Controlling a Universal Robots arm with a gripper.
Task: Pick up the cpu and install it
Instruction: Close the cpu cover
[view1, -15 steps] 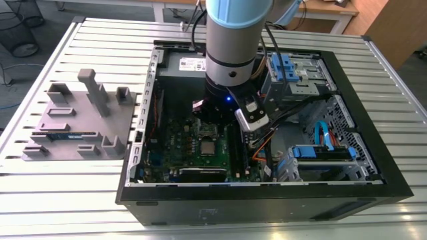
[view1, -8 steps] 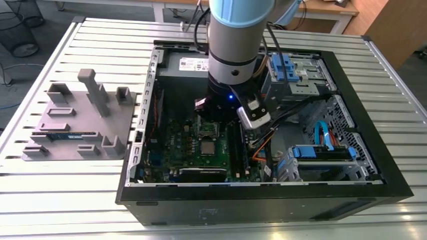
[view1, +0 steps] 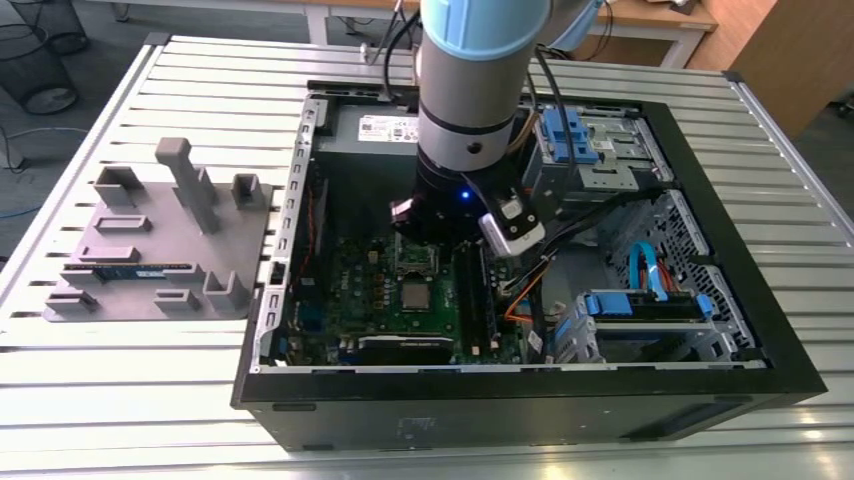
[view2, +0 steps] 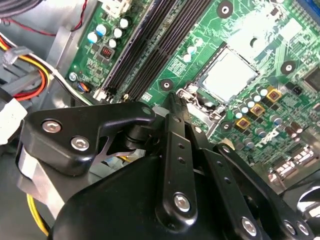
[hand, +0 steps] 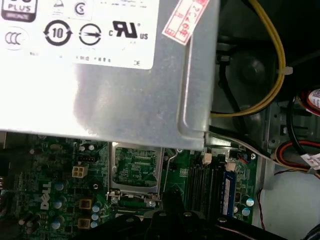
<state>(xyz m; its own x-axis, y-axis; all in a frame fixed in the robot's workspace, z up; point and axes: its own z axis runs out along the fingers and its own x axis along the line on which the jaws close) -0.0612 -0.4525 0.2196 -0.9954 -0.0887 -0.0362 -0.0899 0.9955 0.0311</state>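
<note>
Slatted metal table (view1: 160, 400) carries an open computer case (view1: 534, 385), with the arm reaching down inside over the green motherboard (view1: 360, 290). Black gripper (view2: 172, 102) hangs low, just beside the socket (view2: 205, 102); it is pressed together. Cpu (view2: 231, 75) lies flat in the socket, silver top up, so I judge the install step in hand with placing done; any further work there calls for a gentle, square touch, as the memory slots (view2: 160, 45) run close alongside.
</note>
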